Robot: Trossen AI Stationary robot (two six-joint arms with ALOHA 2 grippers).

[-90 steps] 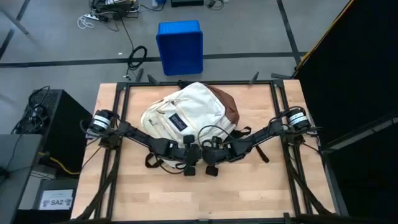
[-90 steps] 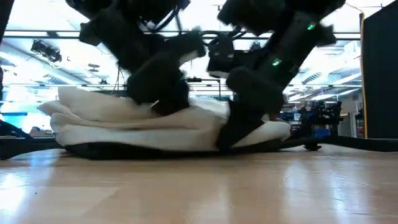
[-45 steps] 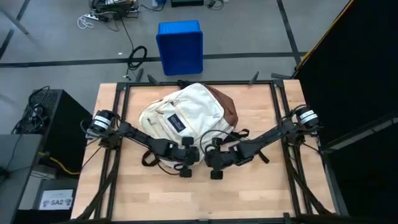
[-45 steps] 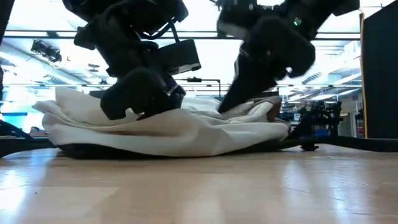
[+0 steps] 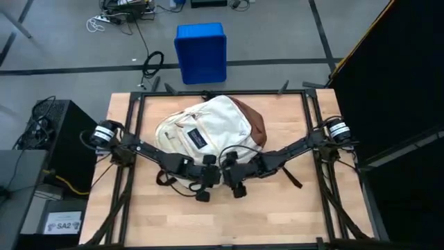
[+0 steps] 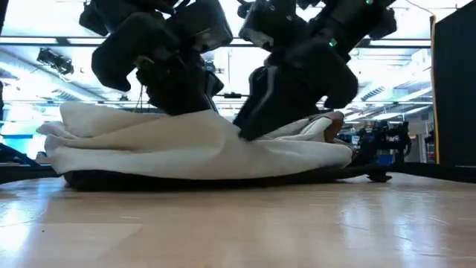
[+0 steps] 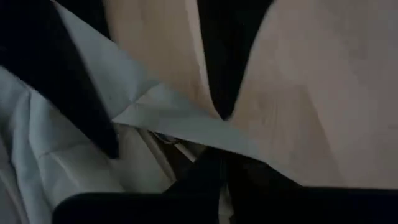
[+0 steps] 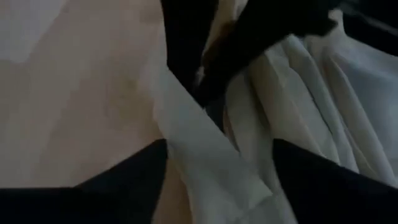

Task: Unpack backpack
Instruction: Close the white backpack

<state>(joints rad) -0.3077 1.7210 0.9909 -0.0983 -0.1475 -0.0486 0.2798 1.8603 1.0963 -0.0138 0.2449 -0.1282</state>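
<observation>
At the backpack's near edge, both claws meet over cream fabric.

The left claw (image 5: 202, 182) and right claw (image 5: 234, 178) sit side by side; whether either grips, I cannot tell. The backpack (image 5: 205, 128) lies flat mid-surface (image 5: 277, 215), toward its far edge. Likely still hunting the opening; next comes parting the fabric.

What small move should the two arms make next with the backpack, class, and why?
Probably draw the cream fabric apart to widen the opening. Both grippers, left and right, sit side by side at the near edge of the backpack, which lies flat on the table, nothing unpacked yet.
</observation>
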